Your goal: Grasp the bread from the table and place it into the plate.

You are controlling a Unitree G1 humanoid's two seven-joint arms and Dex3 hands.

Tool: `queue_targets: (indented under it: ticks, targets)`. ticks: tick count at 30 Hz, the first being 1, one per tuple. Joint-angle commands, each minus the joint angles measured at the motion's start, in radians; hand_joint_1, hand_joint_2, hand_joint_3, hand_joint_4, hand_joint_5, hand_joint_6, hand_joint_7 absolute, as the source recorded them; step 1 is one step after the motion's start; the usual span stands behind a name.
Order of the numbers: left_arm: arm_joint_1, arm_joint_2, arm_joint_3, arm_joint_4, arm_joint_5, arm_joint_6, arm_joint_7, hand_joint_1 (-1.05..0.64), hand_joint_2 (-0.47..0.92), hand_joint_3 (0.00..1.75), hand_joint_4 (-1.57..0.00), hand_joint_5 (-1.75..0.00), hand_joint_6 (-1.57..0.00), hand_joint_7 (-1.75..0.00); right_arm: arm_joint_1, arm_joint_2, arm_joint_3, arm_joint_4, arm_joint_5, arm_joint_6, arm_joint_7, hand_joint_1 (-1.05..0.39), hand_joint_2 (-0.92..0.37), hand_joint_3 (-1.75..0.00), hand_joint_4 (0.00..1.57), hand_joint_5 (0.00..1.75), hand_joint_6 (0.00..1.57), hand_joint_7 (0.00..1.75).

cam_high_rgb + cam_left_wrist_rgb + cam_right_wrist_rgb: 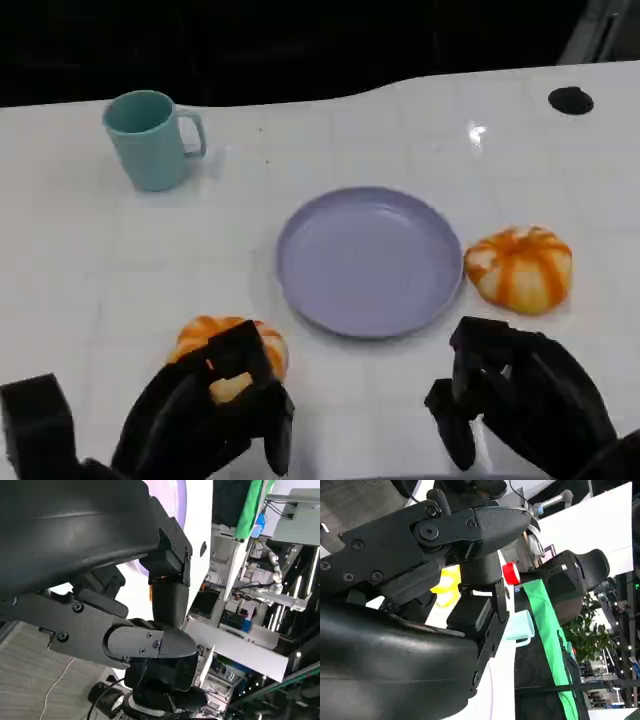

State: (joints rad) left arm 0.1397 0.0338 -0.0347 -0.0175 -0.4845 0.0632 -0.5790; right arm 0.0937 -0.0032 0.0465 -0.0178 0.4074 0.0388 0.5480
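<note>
The grasping step has not begun yet. The left hand [215, 405] hovers above the table in front of a bread [228, 352], with its fingers [240, 350] closed, so the bread is not held. The plate [370, 260] lies ahead of this hand, off to its right. Next, the left hand should open and reach for the bread. The right hand [515, 395] is kept curled with nothing in it. A second bread [520, 268] lies just ahead of it.
</note>
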Motion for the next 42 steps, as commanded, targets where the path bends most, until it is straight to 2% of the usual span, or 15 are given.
queue_targets:
  ticks: [1, 20, 24, 27, 29, 31, 34, 37, 39, 42]
  targets:
    - [0.012, 0.008, 0.006, -0.017, 0.008, -0.003, 0.004, -0.62, 0.92, 0.30, -0.97, -1.75, -0.74, -1.75, -0.001, -0.009, -0.009, 0.001, 0.010, -0.002, 0.005, -0.96, -0.92, -0.33, 1.19, 1.66, 1.03, 1.49]
    - [0.011, 0.008, 0.010, -0.017, 0.003, -0.004, 0.000, -0.62, 0.92, 0.30, -0.97, -1.75, -0.74, -1.75, 0.001, -0.009, -0.007, -0.009, 0.005, 0.002, -0.002, -0.96, -0.92, -0.33, 1.19, 1.65, 1.03, 1.49]
    - [0.008, 0.006, 0.013, -0.012, 0.008, -0.049, -0.018, -0.62, 0.92, 0.33, -0.90, -1.75, -0.66, -1.75, 0.001, -0.007, -0.008, -0.007, 0.007, 0.000, -0.001, -0.96, -0.92, -0.33, 1.19, 1.65, 1.03, 1.49]
    - [0.010, 0.015, 0.019, -0.031, 0.019, -0.065, -0.001, -0.61, 0.92, 0.33, -0.79, -1.75, -0.53, -1.72, 0.002, -0.007, -0.007, -0.009, 0.005, 0.000, -0.003, -0.96, -0.92, -0.33, 1.19, 1.65, 1.04, 1.48]
    - [0.007, 0.020, 0.025, -0.042, 0.033, -0.080, 0.011, -0.60, 0.92, 0.30, -0.67, -1.75, -0.48, -1.64, 0.001, -0.008, -0.007, -0.006, 0.003, -0.002, -0.003, -0.96, -0.92, -0.33, 1.19, 1.65, 1.04, 1.48]
    - [-0.001, 0.022, 0.032, -0.039, 0.069, -0.135, 0.016, -0.61, 0.92, 0.30, -0.55, -1.73, -0.50, -1.38, 0.000, -0.007, -0.006, -0.008, 0.001, -0.002, -0.004, -0.96, -0.92, -0.33, 1.19, 1.65, 1.03, 1.47]
    - [-0.015, 0.027, 0.041, -0.027, 0.118, -0.213, 0.018, -0.61, 0.92, 0.29, -0.51, -1.66, -0.53, -1.11, 0.001, -0.007, -0.003, -0.009, -0.002, -0.004, -0.005, -0.96, -0.92, -0.34, 1.19, 1.65, 1.03, 1.47]
    - [-0.026, 0.043, 0.050, -0.021, 0.202, -0.291, 0.052, -0.68, 0.92, 0.25, -0.47, -1.43, -0.52, -0.73, 0.003, -0.005, -0.001, -0.014, 0.003, 0.005, -0.008, -0.96, -0.92, -0.34, 1.18, 1.66, 1.03, 1.47]
    - [-0.028, 0.057, 0.054, -0.023, 0.245, -0.329, 0.070, -0.74, 0.92, 0.22, -0.42, -1.21, -0.51, -0.47, 0.005, -0.002, 0.000, -0.018, 0.003, 0.008, -0.014, -0.96, -0.92, -0.33, 1.18, 1.66, 1.03, 1.47]
    - [-0.036, 0.090, 0.060, -0.022, 0.327, -0.406, 0.098, -0.71, 0.92, 0.17, -0.31, -1.05, -0.44, -0.30, 0.009, -0.003, 0.003, -0.023, 0.001, 0.006, -0.018, -0.95, -0.92, -0.34, 1.18, 1.66, 1.04, 1.47]
